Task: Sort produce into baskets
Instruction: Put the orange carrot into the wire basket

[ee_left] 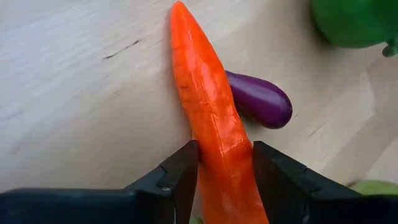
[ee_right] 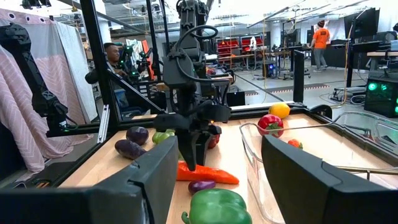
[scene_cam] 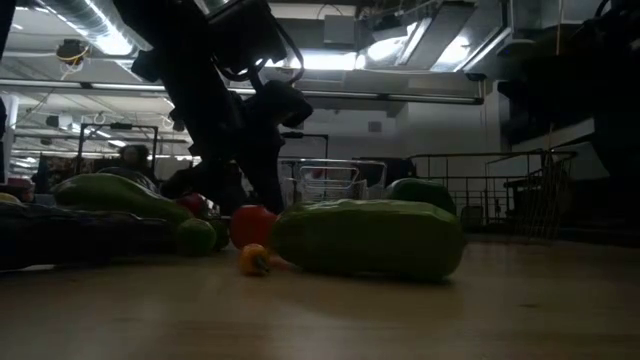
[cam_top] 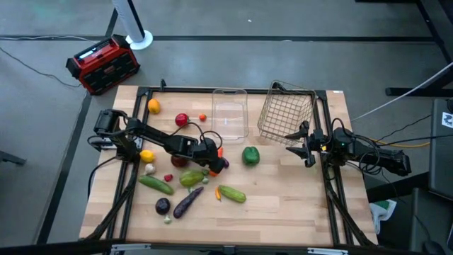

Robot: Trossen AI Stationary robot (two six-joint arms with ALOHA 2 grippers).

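An orange carrot (ee_left: 211,106) lies among the produce at the table's middle, and also shows in the right wrist view (ee_right: 208,173). My left gripper (cam_top: 214,160) stands over it, shut on it. A small purple eggplant (ee_left: 261,99) lies against the carrot's side, and a green pepper (cam_top: 250,155) sits just to the right. The clear plastic bin (cam_top: 230,92) and the copper wire basket (cam_top: 287,113) stand at the far edge. My right gripper (cam_top: 304,146) is open and empty, in front of the wire basket. My left gripper pinches the carrot between its two fingers (ee_left: 183,171), one on each long side, near its thick end (ee_left: 225,163). The fingers come from above, pointing down. The carrot lies level, its thin tip (ee_left: 179,11) pointing away. I cannot tell whether it is clear of the table.
Cucumbers (cam_top: 156,185) (cam_top: 231,193), eggplants (cam_top: 163,206) (cam_top: 187,202), a red apple (cam_top: 182,120), an orange (cam_top: 153,107), a lemon (cam_top: 146,156) and garlic (cam_top: 149,168) lie on the table's left half. A red-black box (cam_top: 102,65) stands off the table's far left corner. People (ee_right: 112,53) are in the room beyond.
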